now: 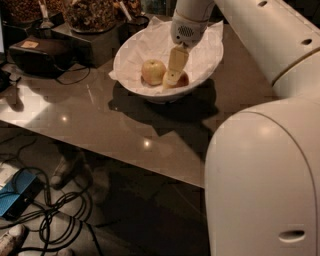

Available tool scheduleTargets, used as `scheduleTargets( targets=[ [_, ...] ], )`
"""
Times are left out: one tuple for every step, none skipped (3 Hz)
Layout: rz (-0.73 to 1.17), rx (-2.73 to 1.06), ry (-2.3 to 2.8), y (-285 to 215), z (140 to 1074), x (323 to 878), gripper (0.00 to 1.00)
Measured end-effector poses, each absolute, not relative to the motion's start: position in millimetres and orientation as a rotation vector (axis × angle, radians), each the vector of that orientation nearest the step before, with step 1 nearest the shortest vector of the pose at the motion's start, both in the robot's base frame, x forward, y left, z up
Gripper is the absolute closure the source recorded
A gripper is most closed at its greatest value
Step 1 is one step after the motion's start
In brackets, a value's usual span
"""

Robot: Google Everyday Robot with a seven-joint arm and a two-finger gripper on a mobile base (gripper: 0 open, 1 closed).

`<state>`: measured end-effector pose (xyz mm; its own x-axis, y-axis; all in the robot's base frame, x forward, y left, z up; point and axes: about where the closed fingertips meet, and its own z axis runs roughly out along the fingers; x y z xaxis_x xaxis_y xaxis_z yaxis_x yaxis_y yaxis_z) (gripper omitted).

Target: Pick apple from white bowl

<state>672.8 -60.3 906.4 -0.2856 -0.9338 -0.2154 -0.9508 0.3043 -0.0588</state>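
The white bowl [210, 60], lined with crumpled white paper, stands at the back of the dark table. Two apples lie in it. The apple [183, 79] with the orange-red blush lies right of centre, partly hidden behind my gripper. A paler yellow apple [153, 71] lies just left of it. My gripper [170, 80] reaches down from above into the bowl, its tip right at the blushed apple and close beside the paler one. I cannot tell whether it touches the blushed apple.
A black box [40, 55] with a cable sits at the table's left. Jars of snacks [90, 12] stand behind the bowl. My white arm [260, 170] fills the right side. Cables [55, 210] and a blue device [17, 192] lie on the floor below the table's front edge.
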Motion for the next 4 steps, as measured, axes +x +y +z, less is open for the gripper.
scheduleTargets(
  targets=[
    [0.127, -1.731, 2.378, -62, 900, 675, 0.31],
    [0.139, -1.727, 2.397, -63, 893, 676, 0.31],
    [0.153, -1.736, 2.420, -65, 883, 675, 0.28],
    [0.171, -1.738, 2.455, -69, 868, 673, 0.27]
  ],
)
